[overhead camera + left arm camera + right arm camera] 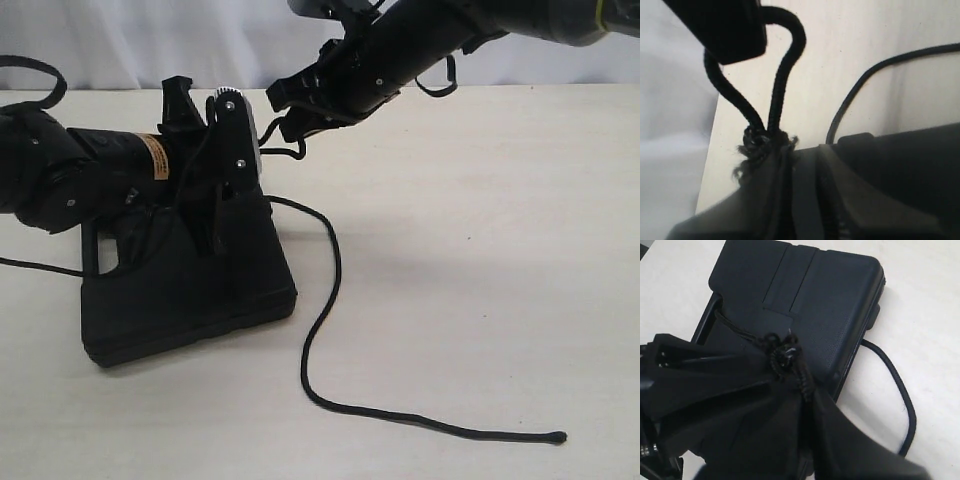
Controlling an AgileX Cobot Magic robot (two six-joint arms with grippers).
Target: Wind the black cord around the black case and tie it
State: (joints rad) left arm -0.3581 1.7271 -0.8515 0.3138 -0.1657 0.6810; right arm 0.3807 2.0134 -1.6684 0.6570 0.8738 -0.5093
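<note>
Mira: Where the left gripper (pixel 787 150) came to its tips, what sat between the jaws?

Tom: Nothing; the frayed knot (pixel 762 142) of the black cord (pixel 782 75) sat beside one finger's tip. The jaws were partly open, not pinching it. Just beyond them, two strands rose as a loop to the right gripper (pixel 283 115).

Mira: Was that one clamped on the loop?

Tom: It looked so. The loop ran in between its fingers, and those jaws were nearly shut.

Mira: And further out?

Tom: The black case (pixel 190 290) lay flat under the left jaws, resting on the table (pixel 480 250). Past the case's corner on the right gripper's side, the rest of the cord came out, curved over the table and ended well apart from both grippers. It was slack all the way and wound round nothing out there.

Mira: How would you expect it to handle?

Tom: Soft, limp and light, I'd judge, and the braid looked rough enough not to slip through pads. The knot made a natural stop, so I'd hold at it or just behind it. For wrapping, I'd take the long tail nearer the case than its far tip. The case looked rigid and smooth — likely to slide if the cord were hauled tight, so it would want pinning.
</note>
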